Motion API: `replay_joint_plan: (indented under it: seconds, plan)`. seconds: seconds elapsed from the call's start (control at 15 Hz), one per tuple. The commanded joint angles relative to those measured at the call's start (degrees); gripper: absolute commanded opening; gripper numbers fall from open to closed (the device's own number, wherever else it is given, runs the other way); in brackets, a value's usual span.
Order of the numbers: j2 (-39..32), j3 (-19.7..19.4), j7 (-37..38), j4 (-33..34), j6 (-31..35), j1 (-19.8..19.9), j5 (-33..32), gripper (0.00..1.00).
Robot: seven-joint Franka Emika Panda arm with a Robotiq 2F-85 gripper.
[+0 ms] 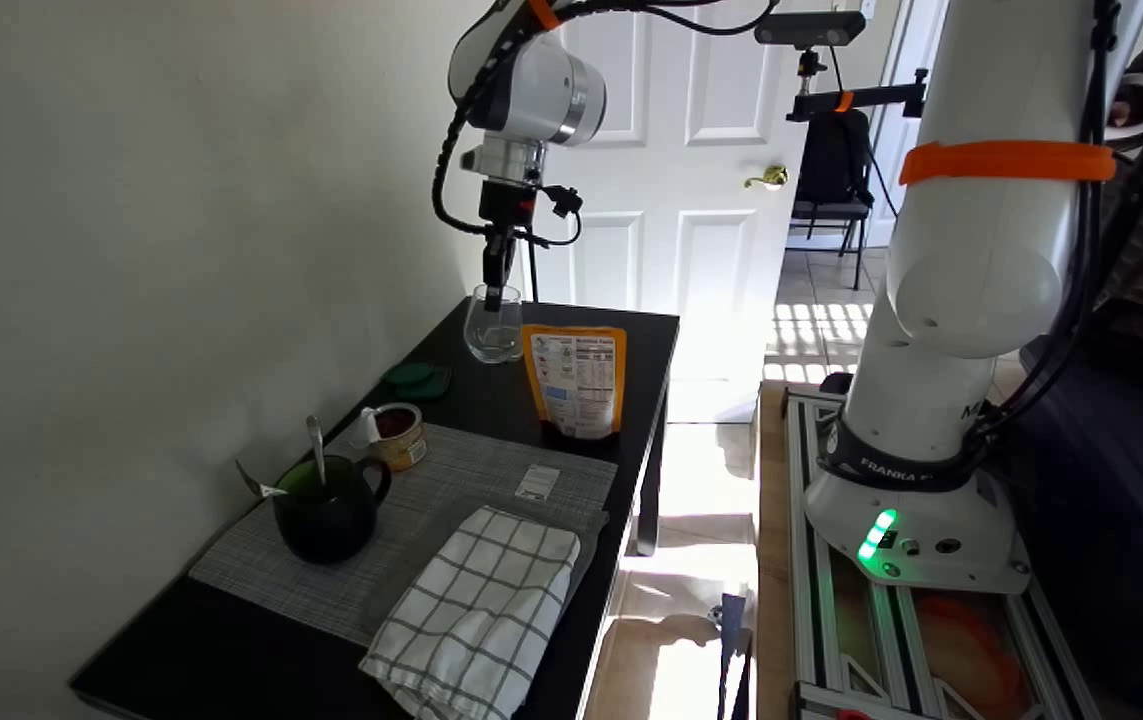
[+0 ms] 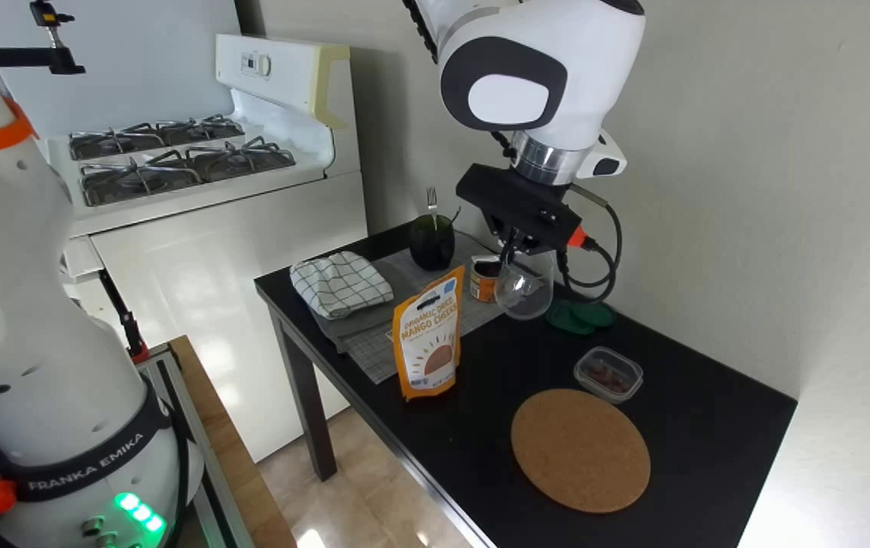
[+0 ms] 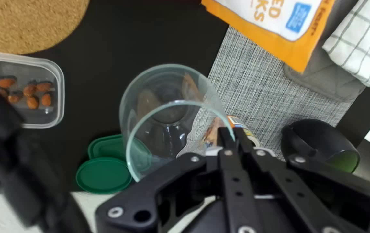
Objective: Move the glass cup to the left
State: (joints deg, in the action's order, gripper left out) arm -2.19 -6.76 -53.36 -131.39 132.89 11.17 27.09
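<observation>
Your gripper (image 3: 232, 133) pinches the cup (image 3: 172, 118) at wrist-view three o'clock, likely because its thin rim fits best.

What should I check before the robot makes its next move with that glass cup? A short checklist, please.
1. Held: ok. The gripper is shut on one side of the glass cup, at its rim.
2. Right way up: ok. The cup's mouth is uppermost, though it may be slightly tilted.
3. Apart from the orange packet: ok. The wrist view shows a gap.
4. Safe to let go: not ok. The cup appears to be held above the table.
5. Landing spot: cannot tell. Nothing shows whose left is meant.
</observation>
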Motion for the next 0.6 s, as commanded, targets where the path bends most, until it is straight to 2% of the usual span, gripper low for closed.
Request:
replay_joint_plan:
  seconds: [0.0, 0.13, 0.27, 0.53]
  plan:
    - [-3.78, 1.42, 3.22, 2.54, 3.25, -2.58, -0.39, 0.01]
    - [-5.56, 2.09, 4.71, 3.51, 3.72, -3.12, -1.02, 0.01]
    - [-4.37, 2.91, 2.45, 3.09, -0.1, -2.83, -0.14, 0.01]
    - [-1.22, 4.68, -1.54, 0.86, -3.13, -3.6, 0.12, 0.01]
